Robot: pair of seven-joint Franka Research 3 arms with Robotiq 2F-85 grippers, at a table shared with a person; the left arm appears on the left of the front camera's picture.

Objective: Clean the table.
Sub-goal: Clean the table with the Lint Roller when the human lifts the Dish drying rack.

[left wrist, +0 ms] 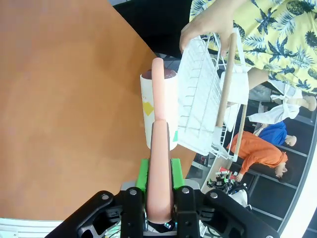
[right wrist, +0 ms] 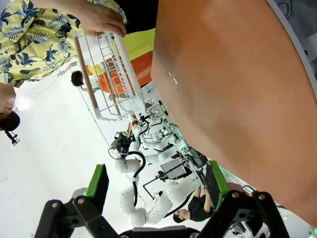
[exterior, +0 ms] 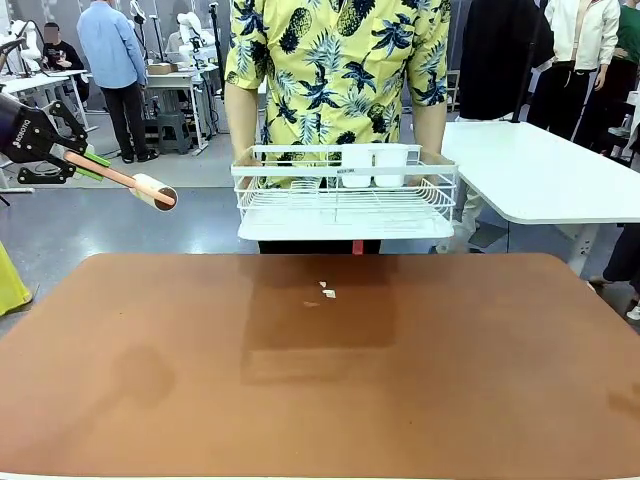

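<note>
Two green-padded left fingers (left wrist: 142, 174) pinch the pink handle of a white cylindrical lint roller (left wrist: 159, 114), upper left in the front view. The right fingers (right wrist: 97, 181) stand spread apart. The reddish-brown matte surface (exterior: 450, 380) spans the lower frame, with small white scraps (exterior: 327, 291) near its upper middle. Above its far edge a person holds a white wire dish rack (exterior: 340, 210).

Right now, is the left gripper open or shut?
Shut: the left gripper's green pads clamp the lint roller's pink handle from both sides.
</note>
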